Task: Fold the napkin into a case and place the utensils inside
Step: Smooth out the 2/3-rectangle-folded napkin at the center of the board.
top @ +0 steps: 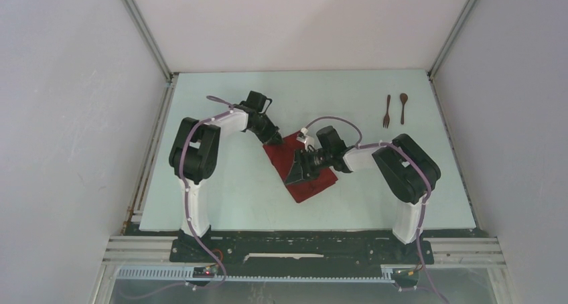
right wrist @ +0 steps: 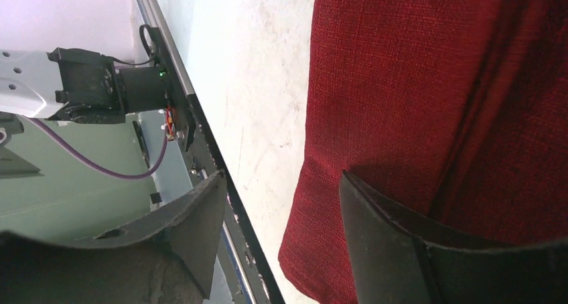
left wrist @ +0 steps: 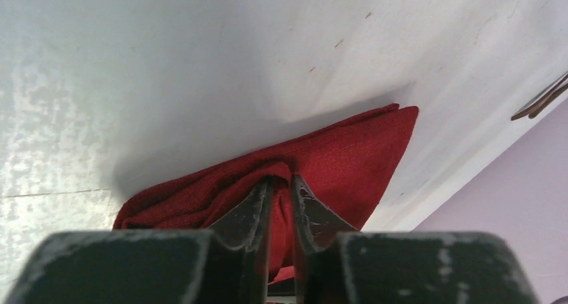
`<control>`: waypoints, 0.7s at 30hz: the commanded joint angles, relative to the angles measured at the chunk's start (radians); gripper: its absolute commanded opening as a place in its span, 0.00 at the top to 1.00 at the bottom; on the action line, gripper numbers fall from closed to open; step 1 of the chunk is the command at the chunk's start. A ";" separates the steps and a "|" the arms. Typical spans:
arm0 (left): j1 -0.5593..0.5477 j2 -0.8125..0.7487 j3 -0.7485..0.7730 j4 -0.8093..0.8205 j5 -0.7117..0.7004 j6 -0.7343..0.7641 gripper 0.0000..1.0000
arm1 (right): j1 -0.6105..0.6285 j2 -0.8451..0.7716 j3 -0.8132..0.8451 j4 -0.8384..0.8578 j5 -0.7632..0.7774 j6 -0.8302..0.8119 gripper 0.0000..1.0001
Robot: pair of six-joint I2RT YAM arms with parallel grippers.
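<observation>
Napkin (top: 313,185) sits half-folded mid-table, left gripper (left wrist: 281,182) nearly closed pinching its far corner, right gripper (right wrist: 281,178) partly open at its edge, fork (top: 386,111) and spoon (top: 403,107) waiting untouched far right.

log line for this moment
napkin: partly folded | left gripper: pinching napkin fold | right gripper: open, straddling napkin edge | fork, spoon: untouched, far right

Pale green desk (top: 228,183), surface scuffed. Dark red napkin (top: 313,185) lies folded at centre, set at an angle. Far right: small dark wooden fork (top: 386,111) and spoon (top: 403,108), side by side, not touching, well apart from the napkin.
</observation>
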 commanded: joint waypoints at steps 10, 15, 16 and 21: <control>0.069 -0.326 -0.177 0.406 0.240 0.174 0.23 | -0.027 -0.002 -0.051 0.066 0.015 0.012 0.31; 0.154 -0.313 -0.500 1.038 0.391 -0.087 0.30 | -0.027 0.002 -0.050 0.076 0.009 0.019 0.30; 0.156 -0.283 -0.523 1.128 0.408 -0.123 0.38 | -0.028 0.003 -0.050 0.083 0.008 0.021 0.30; 0.154 -0.153 -0.603 1.519 0.420 -0.280 0.71 | -0.028 -0.002 -0.050 0.075 0.013 0.018 0.30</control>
